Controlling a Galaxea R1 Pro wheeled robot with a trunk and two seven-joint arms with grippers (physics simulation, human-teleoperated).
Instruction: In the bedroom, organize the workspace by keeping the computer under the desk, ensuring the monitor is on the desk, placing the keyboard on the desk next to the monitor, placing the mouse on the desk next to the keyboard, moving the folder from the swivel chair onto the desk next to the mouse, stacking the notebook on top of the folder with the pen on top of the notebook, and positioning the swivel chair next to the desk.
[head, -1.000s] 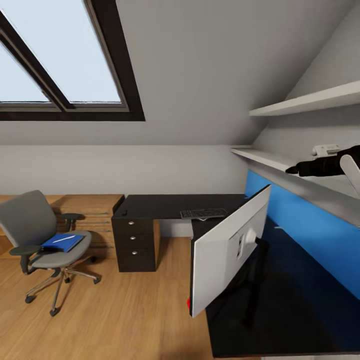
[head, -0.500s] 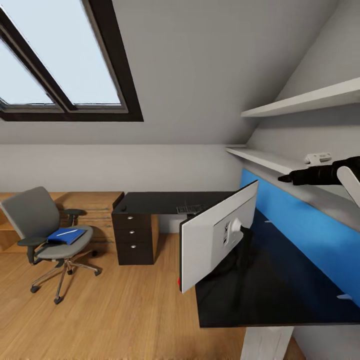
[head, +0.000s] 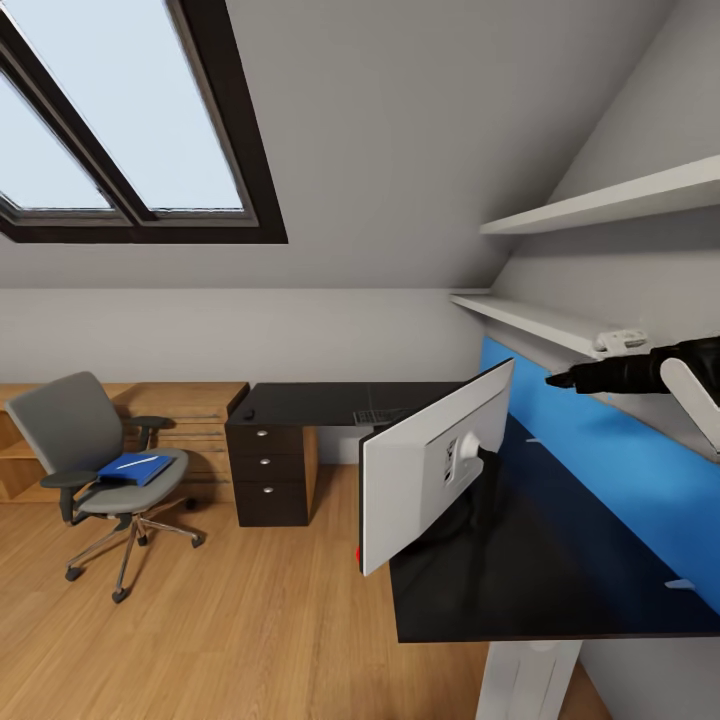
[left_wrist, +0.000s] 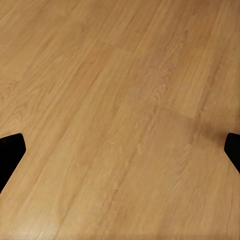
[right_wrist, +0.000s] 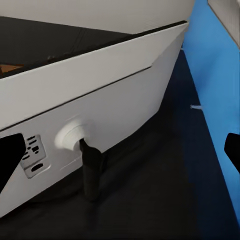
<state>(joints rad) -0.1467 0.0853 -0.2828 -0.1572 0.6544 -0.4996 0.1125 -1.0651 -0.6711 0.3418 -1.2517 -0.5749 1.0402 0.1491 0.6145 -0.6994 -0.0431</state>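
Standing on the desk (head: 560, 600), the monitor (head: 430, 470) shows its pale back below the right gripper (right_wrist: 120, 150), jaws spread wide and empty. Over bare wood floor (left_wrist: 120, 100), the left gripper (left_wrist: 120, 150) is equally agape. Farther off, a half-hidden keyboard (head: 378, 417); the folder (head: 135, 468) lies on the swivel chair (head: 95, 470).

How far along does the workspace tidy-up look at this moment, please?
Done: the monitor stands on the desk, and the keyboard lies on it further back. In hand: nothing; the right gripper hovers open above the desk. Left: the folder with the pen is on the swivel chair, apart from the desk.
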